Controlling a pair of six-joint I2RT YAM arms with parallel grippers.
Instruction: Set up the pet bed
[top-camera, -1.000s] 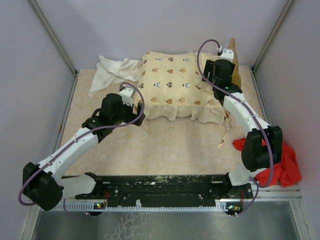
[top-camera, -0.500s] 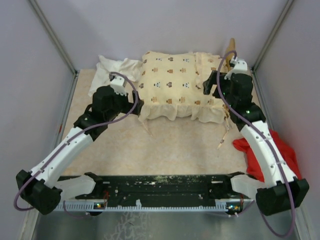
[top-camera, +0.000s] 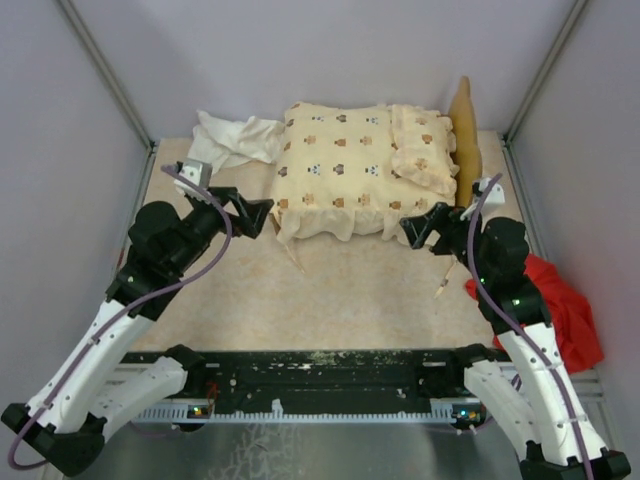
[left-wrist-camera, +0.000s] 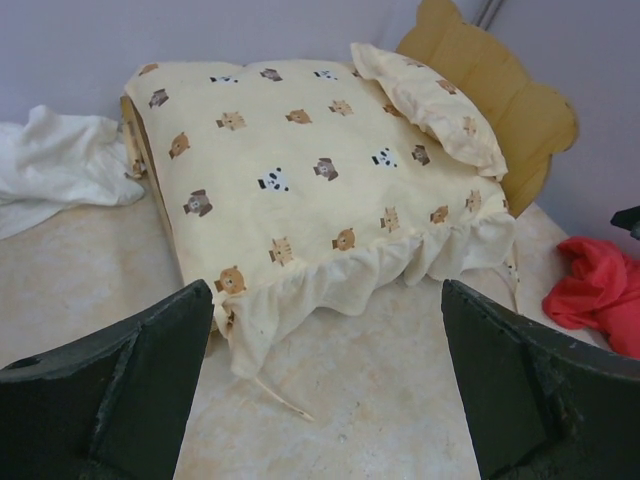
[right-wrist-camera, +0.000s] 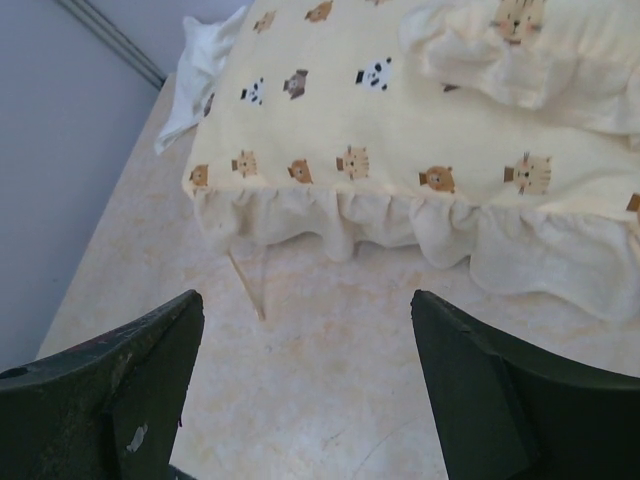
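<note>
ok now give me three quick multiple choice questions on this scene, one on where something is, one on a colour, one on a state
1. Where does the small pillow lie?
A) on the cushion, at the headboard end
B) at the cushion's foot end
C) hanging off the cushion's near side

2. What colour is the crumpled cloth on the right of the top view?
A) blue
B) white
C) red

3. How do the left gripper and right gripper stand?
A) both shut on fabric
B) both open, holding nothing
C) one open, one shut

Answers:
1 A, the top view shows it resting on the cushion right beside the headboard.
2 C, it shows bright red.
3 B, each wrist view shows its jaws spread wide with nothing between them.
</note>
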